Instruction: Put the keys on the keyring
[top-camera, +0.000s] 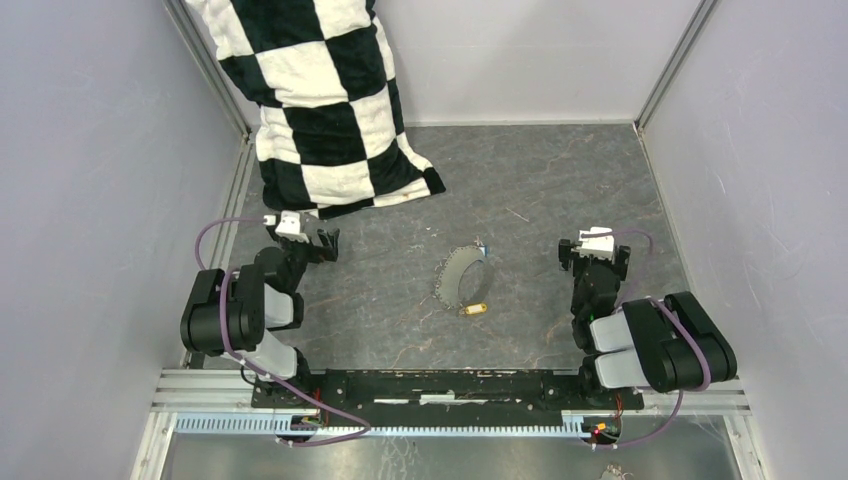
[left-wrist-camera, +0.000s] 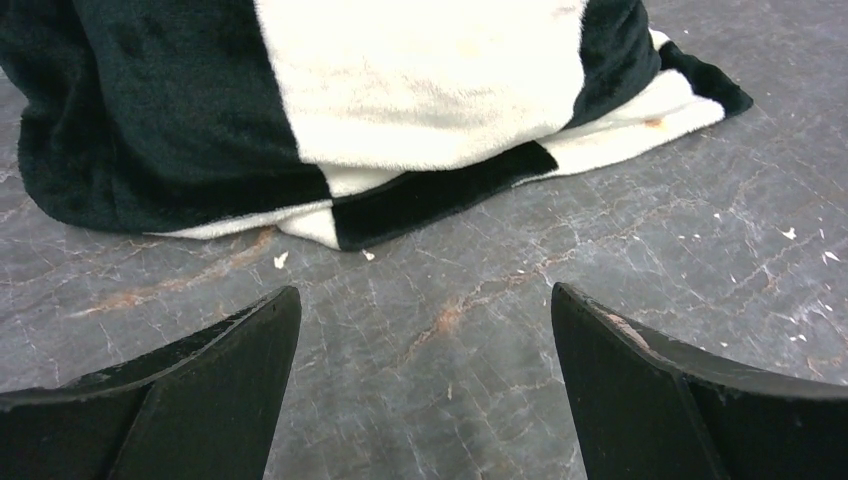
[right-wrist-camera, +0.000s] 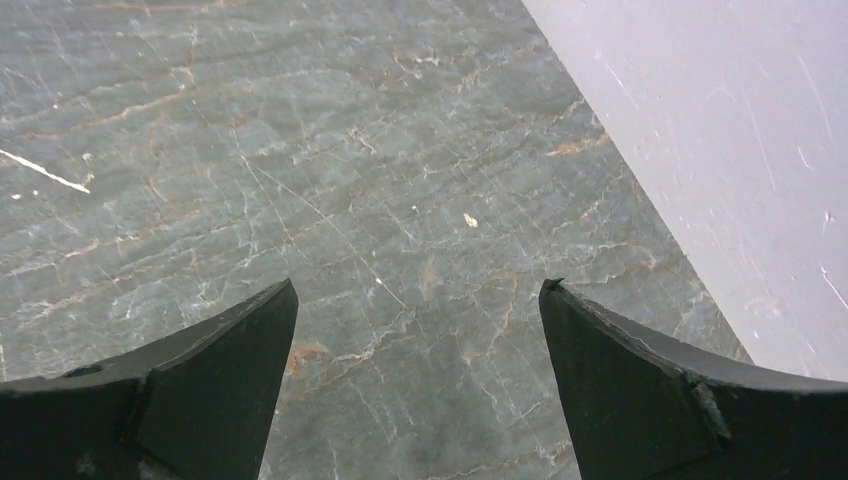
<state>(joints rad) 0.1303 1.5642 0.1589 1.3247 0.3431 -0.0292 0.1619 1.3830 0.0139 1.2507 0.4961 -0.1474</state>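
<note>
In the top view the keyring (top-camera: 462, 276), a thin silver-grey wire loop, lies on the grey floor midway between the arms. A yellow-gold key (top-camera: 475, 309) lies at its near end and a blue-headed key (top-camera: 480, 245) at its far end. My left gripper (top-camera: 318, 243) is open and empty, left of the loop; its wrist view shows only bare floor between the fingers (left-wrist-camera: 230, 380). My right gripper (top-camera: 594, 252) is open and empty, right of the loop, over bare floor (right-wrist-camera: 420, 330). Neither wrist view shows the keys or the keyring.
A black-and-white checkered cloth (top-camera: 320, 110) hangs from the back left and spreads onto the floor just beyond my left gripper; it fills the top of the left wrist view (left-wrist-camera: 400, 90). Pale walls (top-camera: 770, 150) enclose the floor; the right wall (right-wrist-camera: 740, 150) is close to my right gripper.
</note>
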